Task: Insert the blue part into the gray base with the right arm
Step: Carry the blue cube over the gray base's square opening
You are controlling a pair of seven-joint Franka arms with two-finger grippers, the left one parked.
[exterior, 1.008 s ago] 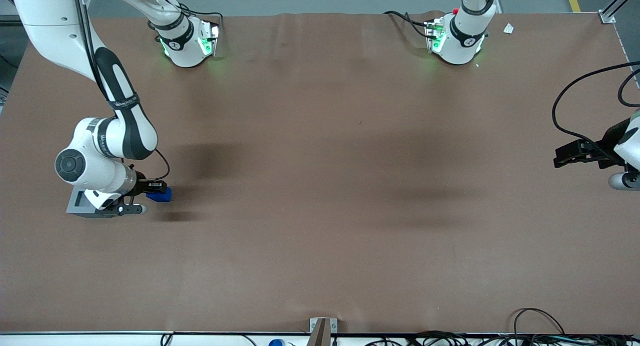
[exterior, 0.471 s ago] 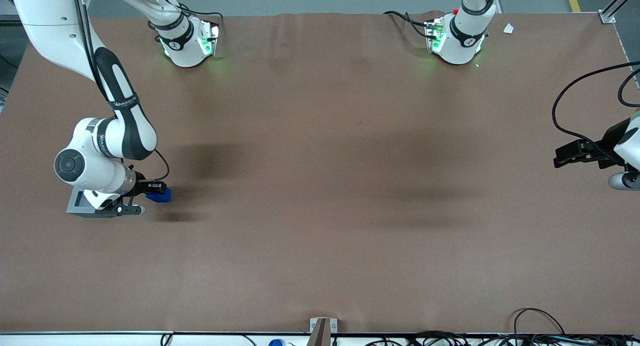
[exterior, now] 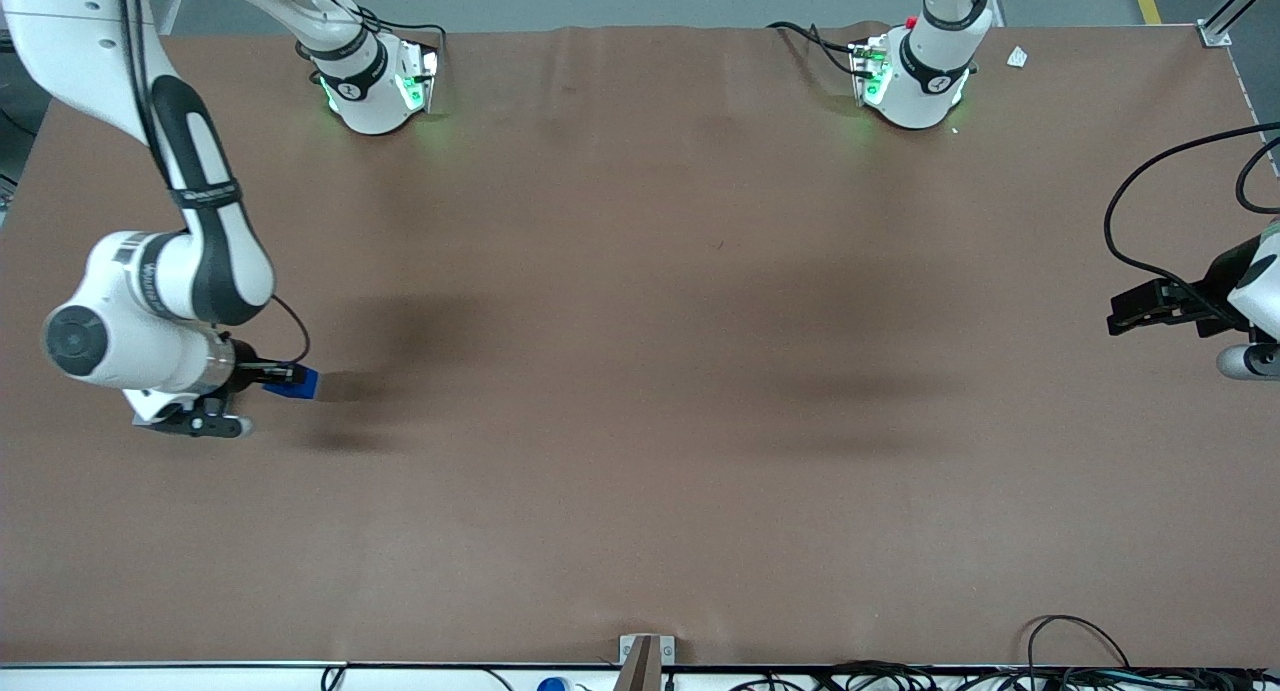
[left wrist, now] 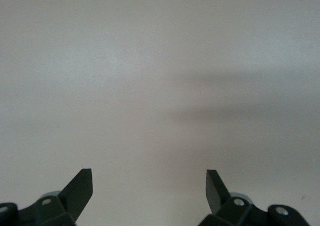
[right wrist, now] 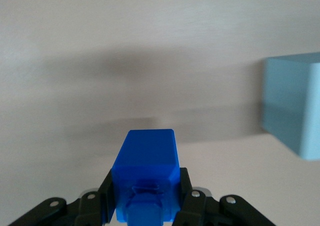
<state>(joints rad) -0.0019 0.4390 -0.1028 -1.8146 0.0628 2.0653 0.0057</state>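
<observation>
Gripper (right wrist: 145, 206) clamped on the blue part (right wrist: 146, 173), we judged a misaligned descent could jam it against the gray base's (right wrist: 295, 105) rim.

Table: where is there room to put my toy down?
The table is bare from the hand holding the blue part toward the parked arm's end. It is crowded only where that hand hangs near the gray base.

The right arm (exterior: 200, 211) is bent down at the working arm's end of the tabletop, its wrist lowered; the hand (exterior: 268, 375) is closed on the blue part (right wrist: 146, 172), which is raised.
</observation>
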